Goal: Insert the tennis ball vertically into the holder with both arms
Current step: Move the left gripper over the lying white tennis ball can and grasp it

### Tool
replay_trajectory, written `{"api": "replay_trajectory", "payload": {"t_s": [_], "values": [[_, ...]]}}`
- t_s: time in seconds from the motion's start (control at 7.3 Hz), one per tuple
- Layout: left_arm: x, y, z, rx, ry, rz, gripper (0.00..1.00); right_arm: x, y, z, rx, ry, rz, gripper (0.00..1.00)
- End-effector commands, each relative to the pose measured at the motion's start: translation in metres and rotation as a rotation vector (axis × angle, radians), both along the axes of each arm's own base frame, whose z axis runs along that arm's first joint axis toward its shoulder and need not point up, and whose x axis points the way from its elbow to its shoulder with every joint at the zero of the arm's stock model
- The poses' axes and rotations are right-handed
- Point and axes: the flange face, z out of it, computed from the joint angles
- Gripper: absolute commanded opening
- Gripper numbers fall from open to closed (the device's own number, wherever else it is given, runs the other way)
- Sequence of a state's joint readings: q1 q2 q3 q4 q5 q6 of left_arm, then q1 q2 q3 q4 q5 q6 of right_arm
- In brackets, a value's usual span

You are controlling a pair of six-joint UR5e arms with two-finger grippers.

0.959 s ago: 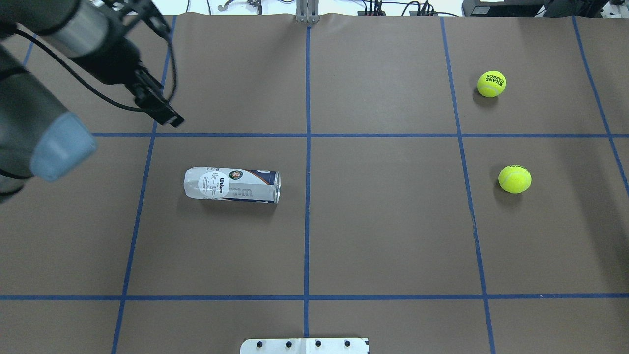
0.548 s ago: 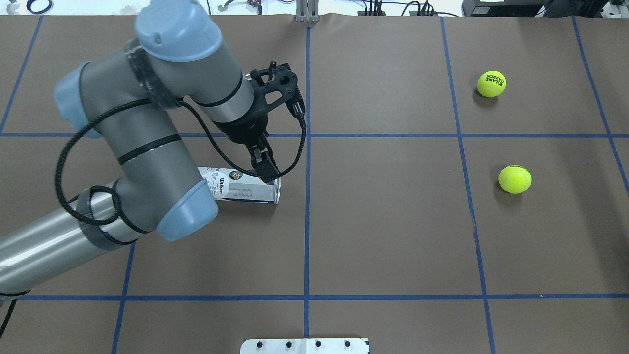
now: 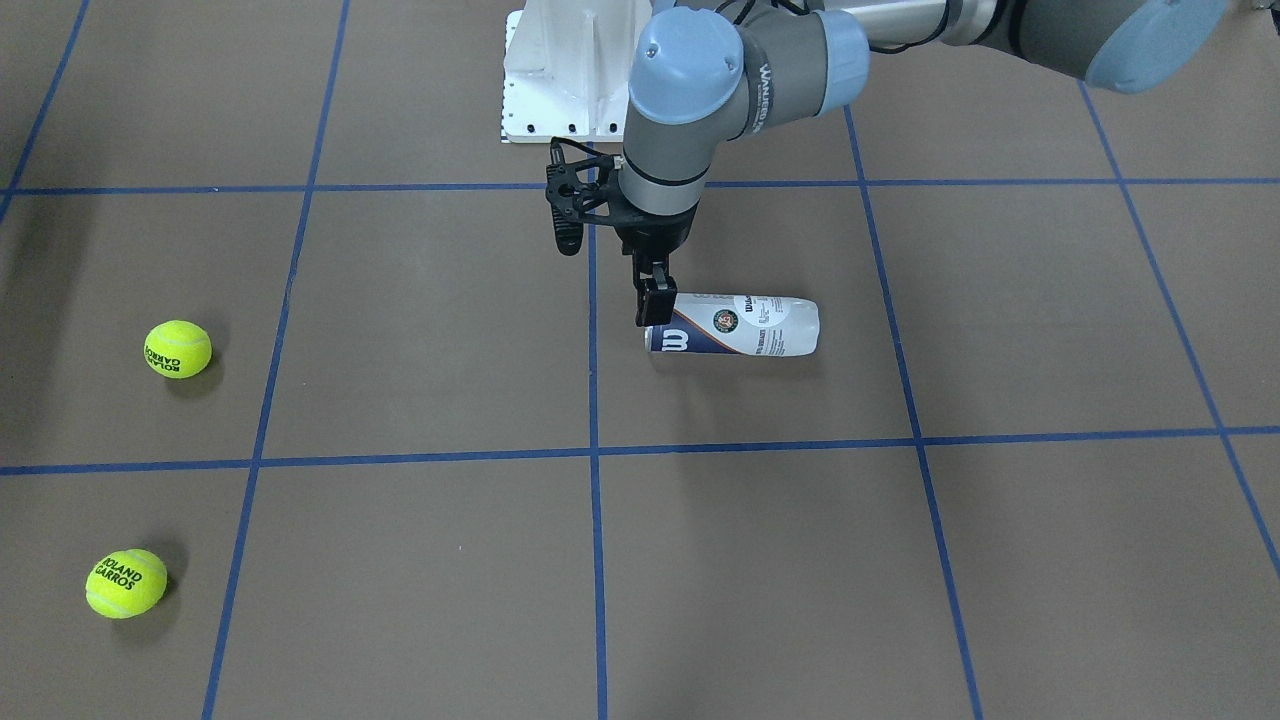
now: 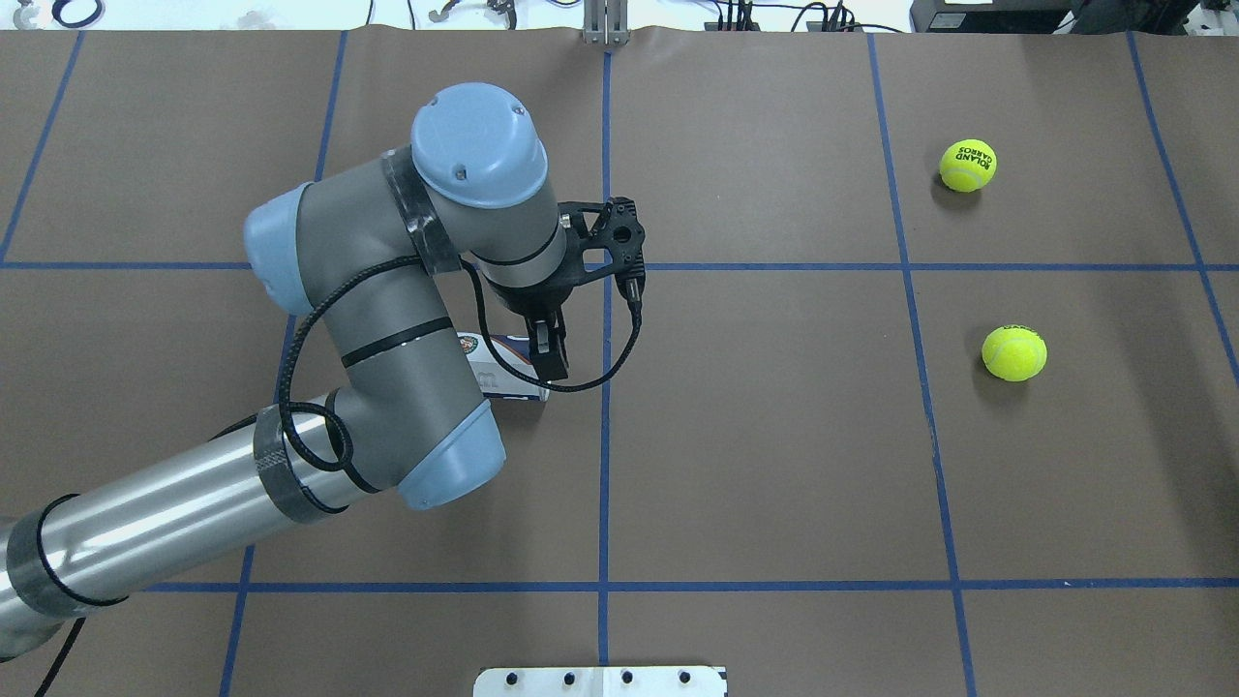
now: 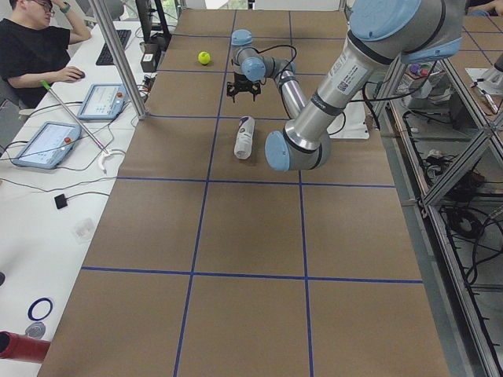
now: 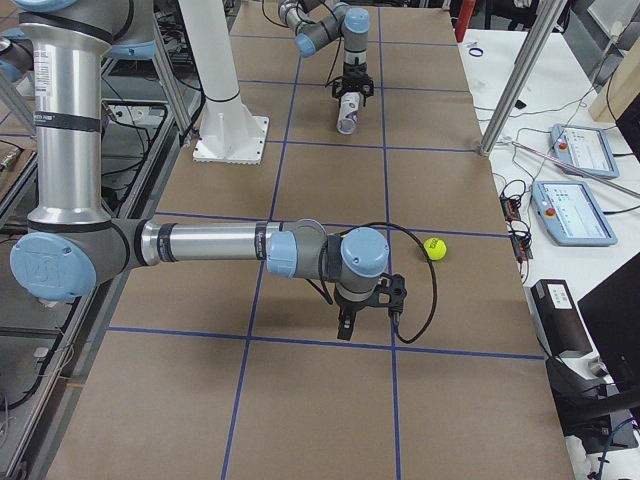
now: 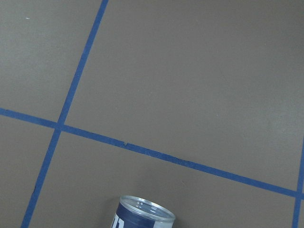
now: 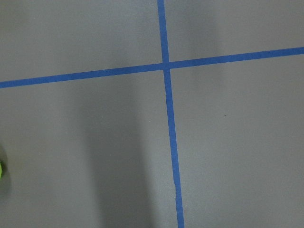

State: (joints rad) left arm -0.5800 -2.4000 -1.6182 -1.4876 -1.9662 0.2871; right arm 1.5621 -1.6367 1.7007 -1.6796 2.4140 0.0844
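Left gripper (image 3: 650, 312) hangs at the open end of holder (image 3: 745, 326); fingers wide open. Holder lies flat beneath, so an off-centre pinch could roll it.

The holder (image 3: 745, 326) lies sideways on the worktop (image 3: 800, 560), the left claw (image 3: 652, 308) at its open end. The first ball (image 3: 178, 348) and second ball (image 3: 126, 583) lie well beyond that end.

A brown table (image 4: 774, 465) gridded with blue tape (image 4: 605, 436) carries the holder (image 3: 745, 326) on its side. One tennis ball (image 4: 1013, 352) and a second ball (image 4: 968, 165) lie well apart from the holder, toward the robot's right.
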Motion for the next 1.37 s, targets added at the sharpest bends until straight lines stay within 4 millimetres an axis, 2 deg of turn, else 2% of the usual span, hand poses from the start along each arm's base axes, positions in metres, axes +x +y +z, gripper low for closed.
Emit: {"api": "replay_trajectory", "payload": {"t_s": [0.0, 0.27, 0.55, 1.23], "values": [[0.024, 0.017, 0.016, 0.008, -0.040, 0.025, 0.99, 0.000, 0.000, 0.000, 0.000, -0.002, 0.000, 0.99], [0.028, 0.018, 0.017, 0.011, -0.046, 0.030, 0.99, -0.002, 0.001, 0.000, -0.004, -0.025, 0.001, 0.99], [0.027, 0.009, 0.023, 0.091, -0.089, 0.008, 0.99, -0.002, 0.000, -0.001, -0.001, -0.025, 0.001, 0.99], [0.048, 0.021, 0.038, 0.073, -0.114, 0.034, 0.99, -0.002, 0.000, -0.006, 0.005, -0.043, 0.003, 0.99]]}}
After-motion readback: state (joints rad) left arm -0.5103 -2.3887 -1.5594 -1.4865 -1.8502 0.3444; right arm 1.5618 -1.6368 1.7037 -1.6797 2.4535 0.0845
